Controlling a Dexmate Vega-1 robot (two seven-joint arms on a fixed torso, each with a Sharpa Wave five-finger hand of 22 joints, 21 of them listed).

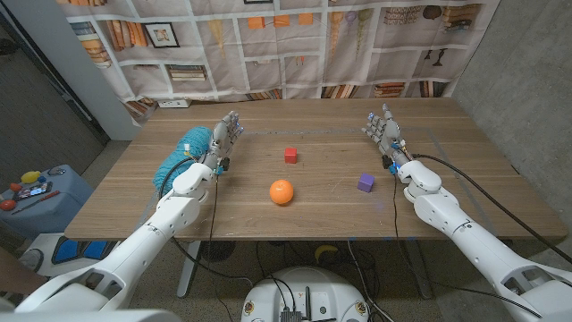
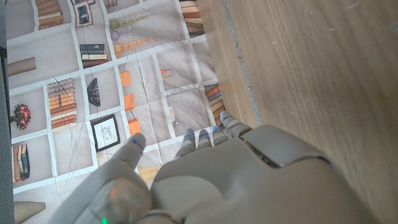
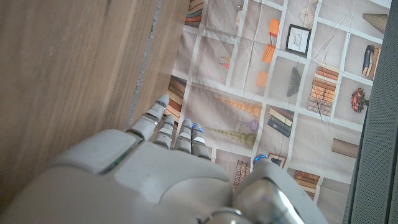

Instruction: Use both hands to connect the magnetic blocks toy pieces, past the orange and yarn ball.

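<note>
Both hands empty, fingers apart: left hand [image 1: 225,136] beside the yarn ball [image 1: 185,154], right hand [image 1: 384,131] beyond the purple block [image 1: 365,182], red block [image 1: 290,155] past the orange [image 1: 281,191].

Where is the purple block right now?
In the head view the purple block sits on the table's right half, right of the orange and just inside the right hand, nearer the robot than the red block.
</note>
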